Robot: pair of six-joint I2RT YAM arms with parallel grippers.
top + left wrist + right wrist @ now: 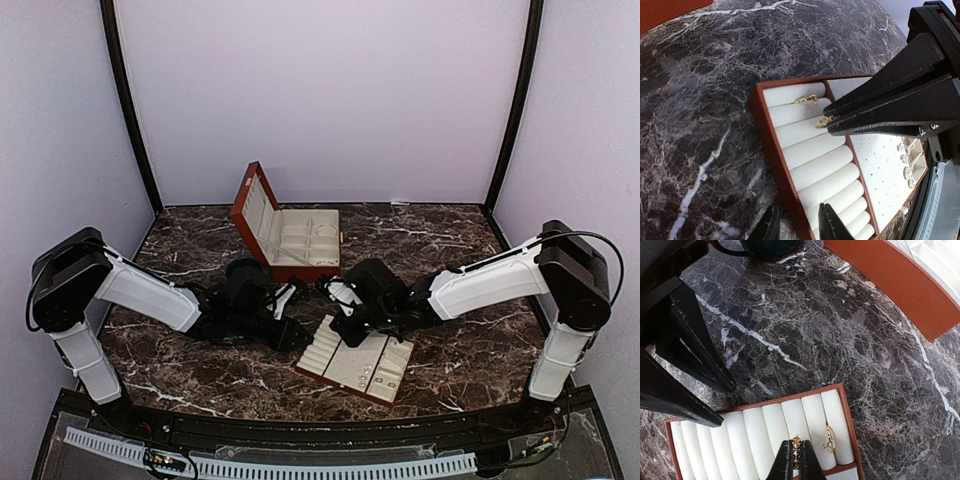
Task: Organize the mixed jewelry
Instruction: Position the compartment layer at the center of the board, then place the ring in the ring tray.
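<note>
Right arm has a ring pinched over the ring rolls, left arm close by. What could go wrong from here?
1. The held ring sits only at the fingertips of the right gripper; it could twist free and drop onto the ring rolls.
2. The seated ring is in the next groove; pressing down could dislodge it.
3. The left gripper, open, hovers at the tray rim near the right arm; a bump could shift the tray.

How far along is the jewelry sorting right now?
Done: one gold ring sits between the rolls of the tray, studs on its pad. In hand: right gripper pinches a second ring over the rolls. To do: seating it; any remaining pieces aren't visible.
</note>
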